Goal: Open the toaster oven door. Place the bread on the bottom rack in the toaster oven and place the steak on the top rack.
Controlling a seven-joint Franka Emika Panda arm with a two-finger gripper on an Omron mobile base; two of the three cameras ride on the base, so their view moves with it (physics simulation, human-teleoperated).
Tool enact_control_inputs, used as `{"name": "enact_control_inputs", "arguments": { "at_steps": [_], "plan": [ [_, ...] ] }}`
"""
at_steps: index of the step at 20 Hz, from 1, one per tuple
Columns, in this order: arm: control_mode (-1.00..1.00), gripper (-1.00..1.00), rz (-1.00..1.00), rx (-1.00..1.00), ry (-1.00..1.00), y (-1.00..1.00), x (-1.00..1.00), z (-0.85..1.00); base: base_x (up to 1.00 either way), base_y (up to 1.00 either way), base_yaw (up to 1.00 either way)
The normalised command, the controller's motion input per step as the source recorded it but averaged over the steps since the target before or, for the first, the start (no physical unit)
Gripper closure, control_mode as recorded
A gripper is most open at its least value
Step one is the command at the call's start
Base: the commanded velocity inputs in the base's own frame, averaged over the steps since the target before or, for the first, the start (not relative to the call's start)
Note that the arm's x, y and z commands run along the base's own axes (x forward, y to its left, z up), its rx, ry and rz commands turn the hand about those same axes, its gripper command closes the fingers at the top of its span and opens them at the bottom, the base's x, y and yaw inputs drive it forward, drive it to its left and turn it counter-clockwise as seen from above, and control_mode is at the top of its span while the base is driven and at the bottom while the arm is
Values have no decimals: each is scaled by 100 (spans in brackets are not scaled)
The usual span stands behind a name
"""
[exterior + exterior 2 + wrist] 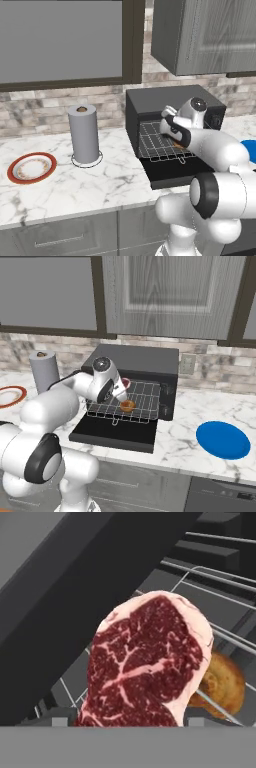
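A white marble bench (75, 185) with grey veining runs along the wall, its front edge pale and thick. Below it sit grey cabinet fronts (70, 235), one drawer (52, 241) carrying a slim bar handle. The wall behind is a backsplash (45, 107) of small stone bricks in beige, tan and grey. Above the backsplash on the left is a wide dark-framed window (60, 40) with a flat grey pane. To the right hang grey wood-grain upper cabinets (170, 291) with recessed panel doors. A pale wall outlet (187, 364) sits in the backsplash. The light is even and soft, with faint shadows on the bench.
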Motion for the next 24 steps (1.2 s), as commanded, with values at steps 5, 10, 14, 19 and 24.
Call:
{"name": "enact_control_inputs", "arguments": {
  "at_steps": [5, 10, 14, 19, 24],
  "plan": [
    [-100, -100, 0, 0, 1, -1, 22, 0, 0, 0, 0],
    [-100, -100, 0, 0, 12, -8, 0, 6, 0, 0, 0],
    [-100, -100, 0, 0, 12, -24, -5, 45, 0, 0, 0],
    [-100, -100, 2, 0, 4, -25, -75, 62, 0, 0, 0],
    [-100, -100, 8, 1, -5, -48, -100, 35, 0, 0, 0]
  ]
}}
